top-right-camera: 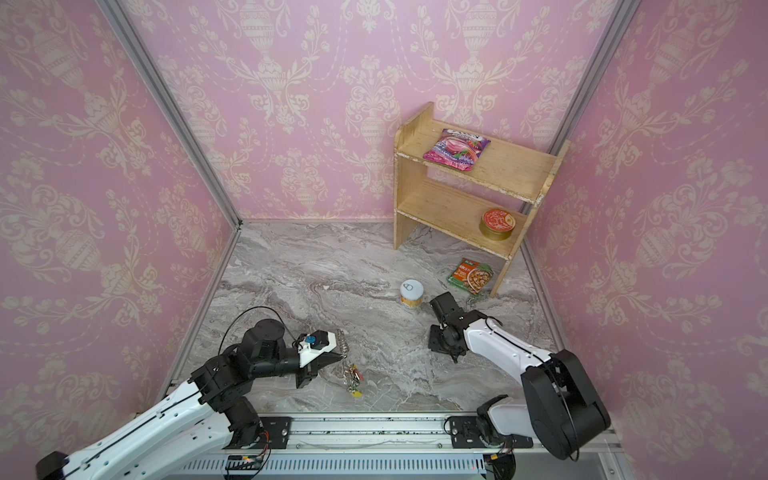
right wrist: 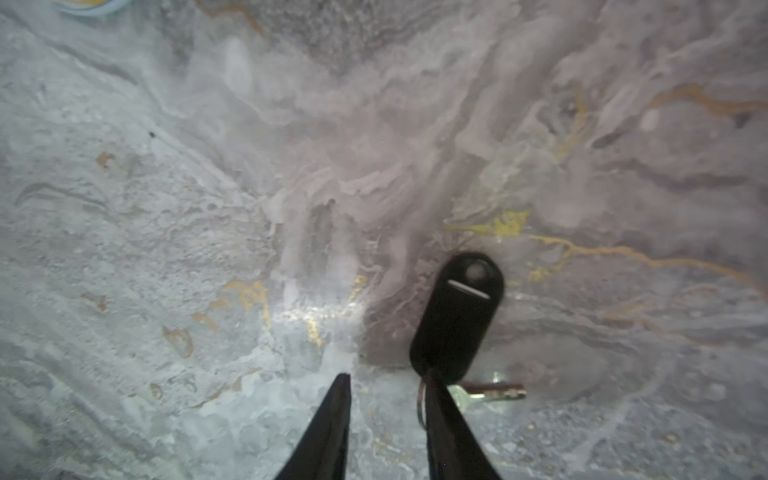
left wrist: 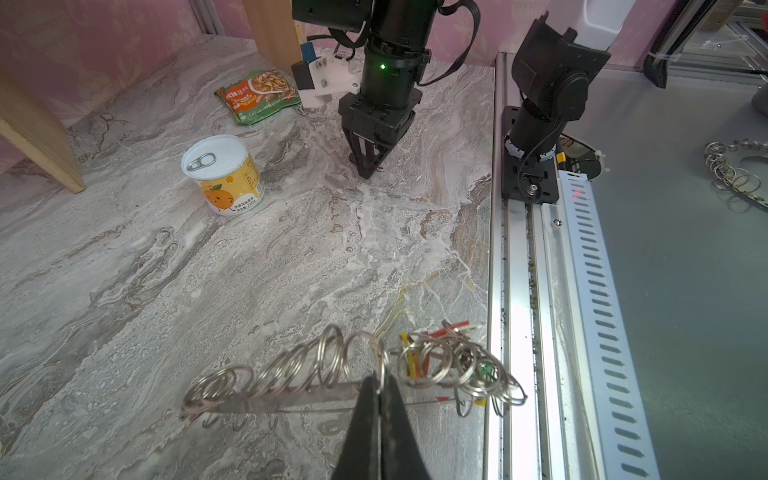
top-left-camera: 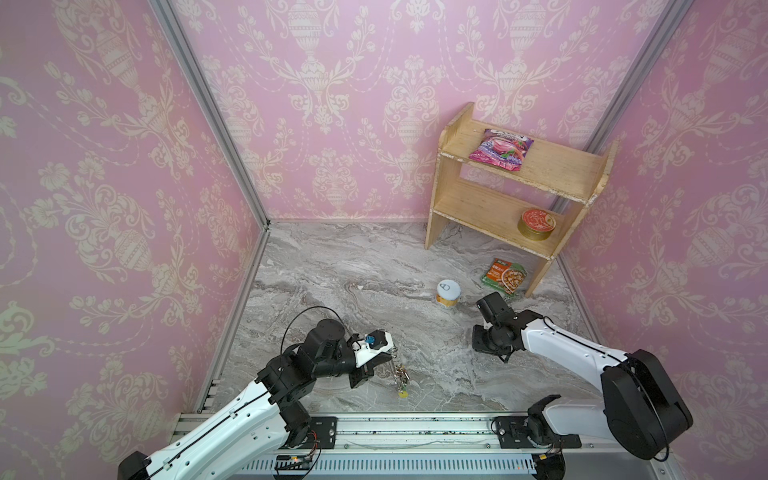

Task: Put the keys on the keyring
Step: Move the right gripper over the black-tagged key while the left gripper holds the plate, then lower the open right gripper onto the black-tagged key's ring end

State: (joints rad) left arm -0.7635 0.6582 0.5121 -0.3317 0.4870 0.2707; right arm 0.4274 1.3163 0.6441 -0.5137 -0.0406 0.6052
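Observation:
The keyring, a chain of silvery rings with red, yellow and green tags, hangs from my left gripper, which is shut on one of its rings. In both top views it dangles just above the marble near the front, the keyring below the left gripper. The keys, a black oblong fob with a metal end, lie on the marble. My right gripper points straight down with its jaws apart and nothing between them. One fingertip rests on the fob's ring end. The right gripper is at mid-right.
An orange-labelled can stands just beyond the right gripper. A green food packet lies by the foot of the wooden shelf at the back right. The metal rail runs along the front edge. Pink walls enclose three sides.

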